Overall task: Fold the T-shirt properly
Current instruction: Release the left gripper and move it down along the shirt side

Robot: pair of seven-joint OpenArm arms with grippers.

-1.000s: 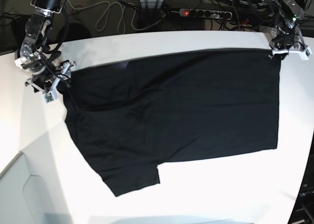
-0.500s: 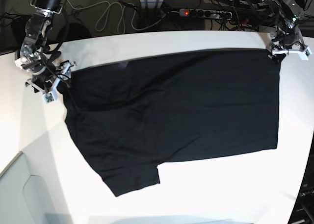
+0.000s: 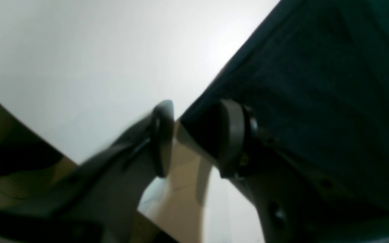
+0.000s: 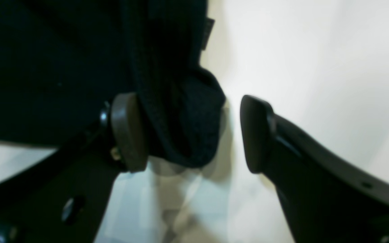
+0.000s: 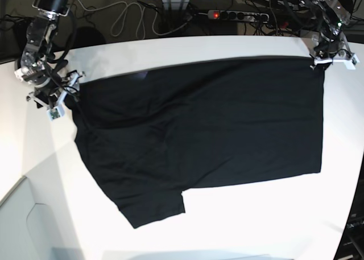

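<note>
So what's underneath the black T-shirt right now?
The T-shirt lies spread on the white table, which shows all around it. Whatever is beneath the fabric itself is covered and cannot be seen.

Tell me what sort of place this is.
Probably a robotics lab or test bench: a white table flanked by the left gripper and the right gripper, a black T-shirt spread between them, and a power strip with loose cables behind.

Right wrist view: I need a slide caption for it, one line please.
Right gripper open around a bunched edge of the black T-shirt on the white table.
</note>
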